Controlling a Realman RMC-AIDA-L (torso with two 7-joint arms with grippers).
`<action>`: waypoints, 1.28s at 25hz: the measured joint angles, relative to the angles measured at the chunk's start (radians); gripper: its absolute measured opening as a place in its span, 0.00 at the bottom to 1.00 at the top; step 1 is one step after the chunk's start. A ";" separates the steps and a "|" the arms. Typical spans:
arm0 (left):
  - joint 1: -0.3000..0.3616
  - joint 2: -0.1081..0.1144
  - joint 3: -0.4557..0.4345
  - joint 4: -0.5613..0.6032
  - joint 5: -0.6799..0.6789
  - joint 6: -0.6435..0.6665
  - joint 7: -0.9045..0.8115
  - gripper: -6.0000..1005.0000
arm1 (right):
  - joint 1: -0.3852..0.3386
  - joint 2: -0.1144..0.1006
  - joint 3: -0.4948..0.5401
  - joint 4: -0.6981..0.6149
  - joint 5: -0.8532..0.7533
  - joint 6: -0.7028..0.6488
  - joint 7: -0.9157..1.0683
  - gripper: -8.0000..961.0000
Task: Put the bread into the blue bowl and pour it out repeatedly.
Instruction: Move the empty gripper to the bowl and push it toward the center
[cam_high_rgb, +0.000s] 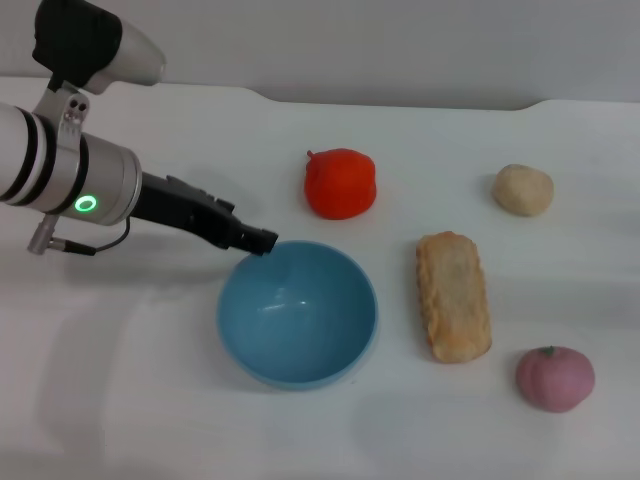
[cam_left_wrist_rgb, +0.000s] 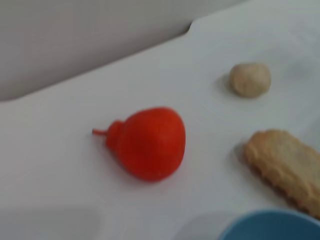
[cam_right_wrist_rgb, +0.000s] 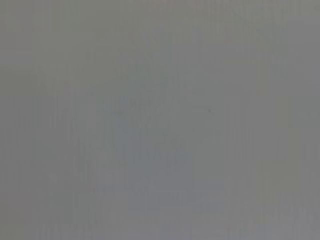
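Your left gripper (cam_high_rgb: 262, 241) sits at the far left rim of the blue bowl (cam_high_rgb: 297, 312), its dark tip touching or just over the rim's edge; you cannot tell from any view whether it is spread, pressed together or pinching the rim. The arm behind it reaches in from the bowl's left, with a green light lit on its silver wrist section. Your right gripper is not in the head view, and its wrist camera returns only a flat grey field.

The bowl stands upright on the white table (cam_high_rgb: 130, 400) with its mouth up, and its inside shows only bare blue glaze. You will find the bread (cam_high_rgb: 453, 295) lying flat on the table just to the right of the bowl, apart from it, its long axis running away from the robot. The left wrist view shows the same loaf, with its ridged edge, beside a sliver of the bowl's rim.

Beyond the bowl, to its far side, stands a red tomato-like object (cam_high_rgb: 340, 183), clear of the rim. A small beige ball (cam_high_rgb: 522, 189) lies farther to the right of the bowl, beyond the bread's far end. A pink round fruit (cam_high_rgb: 555, 378) rests on the bowl's right near side, just past the bread's near end.
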 joint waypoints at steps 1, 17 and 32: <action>-0.001 -0.001 0.003 0.010 0.017 0.017 -0.016 0.75 | 0.002 -0.001 0.000 0.001 0.000 0.001 0.000 0.37; -0.107 -0.005 0.113 -0.119 0.145 -0.003 -0.135 0.75 | 0.024 -0.016 0.001 0.040 0.000 0.003 -0.051 0.38; -0.209 -0.007 0.236 -0.306 0.157 -0.098 -0.149 0.75 | 0.024 -0.016 0.002 0.040 0.000 0.003 -0.052 0.38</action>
